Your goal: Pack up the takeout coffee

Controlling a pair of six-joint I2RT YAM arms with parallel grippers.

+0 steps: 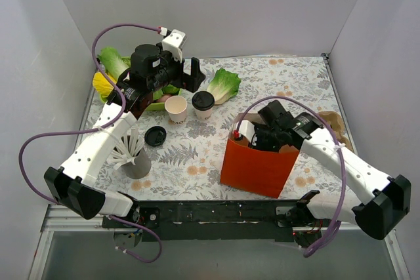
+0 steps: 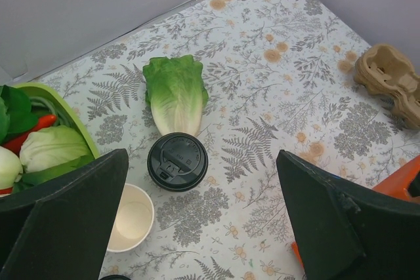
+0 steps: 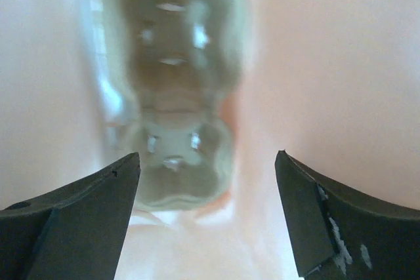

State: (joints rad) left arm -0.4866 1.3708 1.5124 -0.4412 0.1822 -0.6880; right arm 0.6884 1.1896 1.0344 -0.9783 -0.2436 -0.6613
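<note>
The takeout coffee [image 1: 203,103], a small white cup with a black lid, stands behind the orange paper bag [image 1: 256,170]. In the left wrist view the coffee [image 2: 177,161] sits below and ahead of my open, empty left gripper [image 2: 203,224]. In the top view that left gripper [image 1: 191,75] hovers just behind and left of the coffee. My right gripper [image 1: 261,138] reaches into the bag's mouth. In the right wrist view the right gripper [image 3: 207,218] is open and empty inside the bag [image 3: 328,63], above a blurred moulded cup carrier [image 3: 174,96].
A lidless white cup [image 1: 176,108] stands left of the coffee, also seen in the left wrist view [image 2: 130,218]. A loose black lid [image 1: 155,136], a lettuce leaf [image 1: 223,84], a green vegetable bowl [image 1: 156,104], a grey holder [image 1: 136,162] and a brown carrier [image 1: 332,122] lie around.
</note>
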